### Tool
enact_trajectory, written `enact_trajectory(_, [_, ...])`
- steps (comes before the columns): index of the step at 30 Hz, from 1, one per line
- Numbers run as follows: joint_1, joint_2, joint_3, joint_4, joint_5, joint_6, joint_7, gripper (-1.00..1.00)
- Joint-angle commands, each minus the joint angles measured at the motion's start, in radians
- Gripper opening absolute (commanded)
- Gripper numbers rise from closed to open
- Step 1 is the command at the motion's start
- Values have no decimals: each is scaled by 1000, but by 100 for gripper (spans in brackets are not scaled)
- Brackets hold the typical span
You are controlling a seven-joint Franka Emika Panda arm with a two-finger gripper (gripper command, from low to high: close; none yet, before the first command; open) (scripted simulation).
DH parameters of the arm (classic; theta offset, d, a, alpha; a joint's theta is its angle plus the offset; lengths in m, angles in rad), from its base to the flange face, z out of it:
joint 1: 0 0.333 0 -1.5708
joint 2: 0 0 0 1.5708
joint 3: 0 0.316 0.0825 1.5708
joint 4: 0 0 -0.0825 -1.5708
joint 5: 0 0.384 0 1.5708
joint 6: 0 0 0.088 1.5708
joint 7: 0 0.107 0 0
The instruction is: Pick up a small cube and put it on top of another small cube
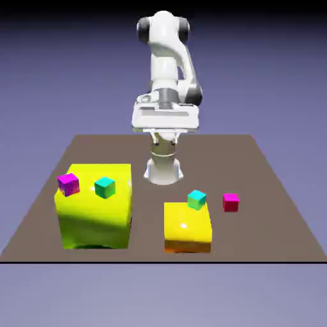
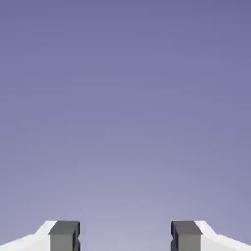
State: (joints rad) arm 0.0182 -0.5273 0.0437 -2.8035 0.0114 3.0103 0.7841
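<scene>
The pincer (image 1: 165, 139), jaws parted with 0 objects between them, is at the center of the exterior view. The crimson cube (image 1: 230, 202) lies at center right, on the brown table (image 1: 211, 159), below and right of the pincer. The magenta cube (image 1: 68, 184) tops the large, round-edged, glossy yellow-green block (image 1: 96, 220) at left.

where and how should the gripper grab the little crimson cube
Probably from straight above, jaws closing on two opposite upright side faces of the crimson cube. It sits flat on the table, its top uncovered, with flat sides and visible space between it and the orange-yellow block.
</scene>
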Motion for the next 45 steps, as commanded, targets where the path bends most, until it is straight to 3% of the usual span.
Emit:
enact_trajectory(1, [5, 35, 36, 5, 9, -22, 36, 0])
enact_trajectory(17, [87, 602, 616, 91, 161, -377, 607, 0])
enact_trajectory(19, [89, 611, 625, 93, 164, -382, 616, 0])
enact_trajectory(26, [273, 858, 403, 106, -49, -161, 761, 0])
enact_trajectory(27, [273, 858, 403, 106, -49, -161, 761, -100])
enact_trajectory(36, [89, 611, 625, 93, 164, -382, 616, -100])
enact_trajectory(45, [-171, 596, 339, 409, 209, -628, 834, -100])
